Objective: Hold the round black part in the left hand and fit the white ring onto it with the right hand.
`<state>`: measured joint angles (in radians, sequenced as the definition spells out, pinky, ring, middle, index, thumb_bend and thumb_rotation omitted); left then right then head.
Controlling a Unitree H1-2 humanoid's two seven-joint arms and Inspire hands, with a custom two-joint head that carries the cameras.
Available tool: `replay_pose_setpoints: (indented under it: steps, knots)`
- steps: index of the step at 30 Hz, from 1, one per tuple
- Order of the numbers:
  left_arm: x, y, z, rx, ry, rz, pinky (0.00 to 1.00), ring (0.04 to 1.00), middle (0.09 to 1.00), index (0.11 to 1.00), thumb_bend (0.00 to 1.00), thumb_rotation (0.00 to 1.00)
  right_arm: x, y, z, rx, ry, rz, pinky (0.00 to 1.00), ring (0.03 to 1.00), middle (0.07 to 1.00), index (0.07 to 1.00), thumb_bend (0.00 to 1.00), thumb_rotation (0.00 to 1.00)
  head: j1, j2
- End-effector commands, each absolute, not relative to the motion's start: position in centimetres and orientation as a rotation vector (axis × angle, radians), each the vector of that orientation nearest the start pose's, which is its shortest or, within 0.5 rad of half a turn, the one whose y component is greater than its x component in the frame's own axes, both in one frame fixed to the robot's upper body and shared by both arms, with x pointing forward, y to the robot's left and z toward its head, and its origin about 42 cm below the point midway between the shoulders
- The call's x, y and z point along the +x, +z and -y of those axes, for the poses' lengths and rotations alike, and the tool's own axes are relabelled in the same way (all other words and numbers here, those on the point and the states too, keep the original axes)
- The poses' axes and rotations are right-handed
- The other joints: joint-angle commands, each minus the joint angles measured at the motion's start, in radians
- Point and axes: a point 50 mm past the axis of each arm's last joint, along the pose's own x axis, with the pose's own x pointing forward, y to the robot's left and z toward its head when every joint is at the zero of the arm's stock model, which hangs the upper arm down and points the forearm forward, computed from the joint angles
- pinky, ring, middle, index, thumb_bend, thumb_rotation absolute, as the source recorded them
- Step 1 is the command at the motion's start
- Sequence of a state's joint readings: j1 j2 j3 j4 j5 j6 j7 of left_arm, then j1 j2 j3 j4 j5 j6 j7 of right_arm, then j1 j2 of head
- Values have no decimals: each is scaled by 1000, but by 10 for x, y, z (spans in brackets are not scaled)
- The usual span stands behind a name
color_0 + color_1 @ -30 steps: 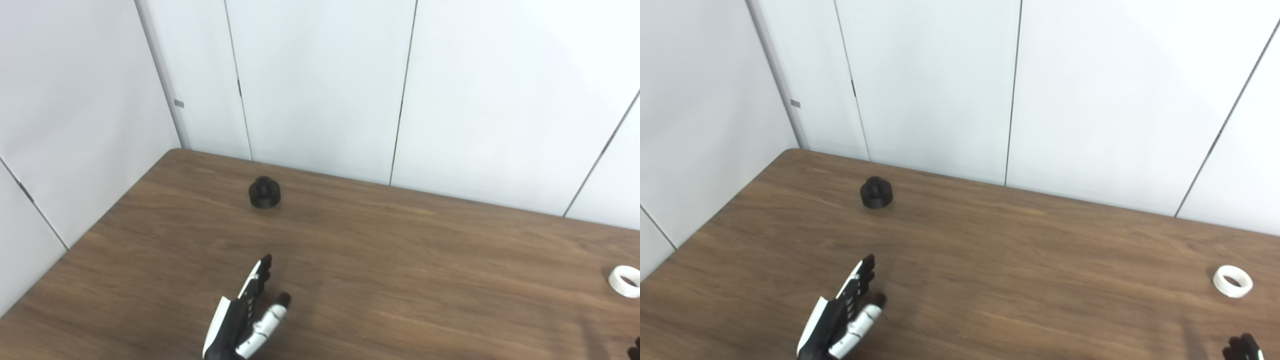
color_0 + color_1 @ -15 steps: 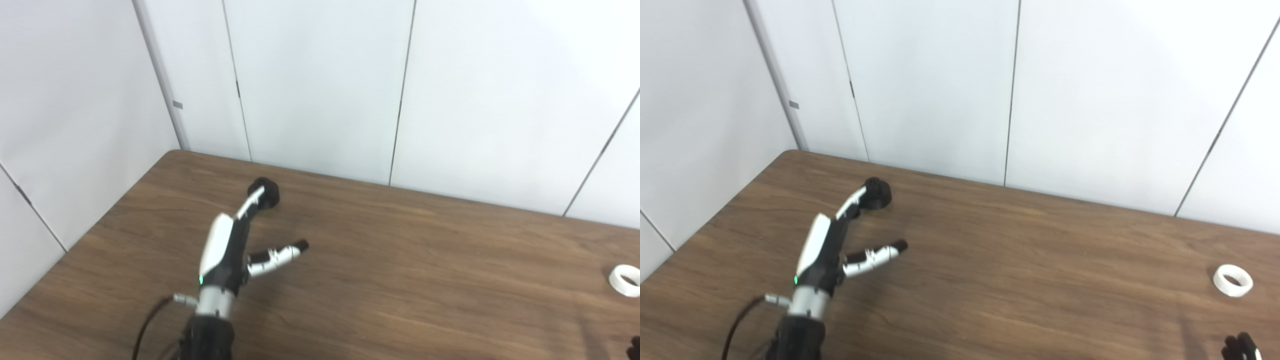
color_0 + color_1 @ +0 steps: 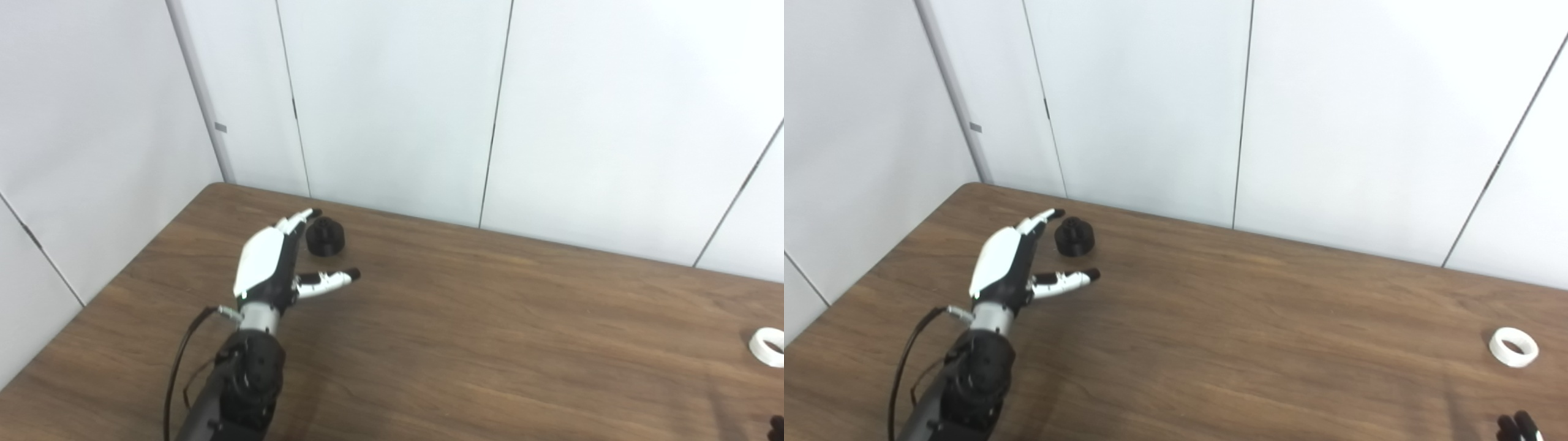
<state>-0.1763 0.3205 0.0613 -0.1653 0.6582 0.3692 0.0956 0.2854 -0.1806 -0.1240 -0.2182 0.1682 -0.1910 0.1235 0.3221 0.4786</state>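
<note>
Near the tabletop's (image 3: 465,318) far left corner, the left hand (image 3: 269,263) is spread open, empty, bracketing the round black part (image 3: 324,236) — seemingly to grasp it; white ring (image 3: 1513,346) waits by the right edge.

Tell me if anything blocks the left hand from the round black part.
Nothing visible does. The open left hand sits beside the round black part on the brown wooden table, the part between its fingers and thumb.
</note>
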Motion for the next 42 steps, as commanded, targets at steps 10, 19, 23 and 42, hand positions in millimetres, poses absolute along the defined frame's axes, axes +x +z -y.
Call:
replay_pose_setpoints:
  steps: [10, 19, 23, 42]
  knots:
    - [368, 222, -352, 1053, 464, 66, 1000, 998, 964, 861, 921, 445, 174, 106, 299, -55, -50, 101, 1000, 992, 966, 973, 477, 1000, -8, 6]
    - [398, 215, -367, 1080, 496, -21, 1000, 1000, 982, 852, 914, 434, 173, 106, 298, -66, -50, 102, 1000, 987, 963, 970, 474, 1000, -20, 9]
    - [405, 212, -371, 1083, 500, -55, 1000, 1000, 976, 847, 924, 439, 170, 106, 298, -66, -55, 100, 1000, 982, 960, 970, 484, 1000, -26, 11]
    - [442, 218, -372, 1040, 450, -178, 1000, 1000, 975, 860, 977, 436, 164, 110, 293, -76, -58, 100, 1000, 980, 951, 967, 493, 1000, -46, 20]
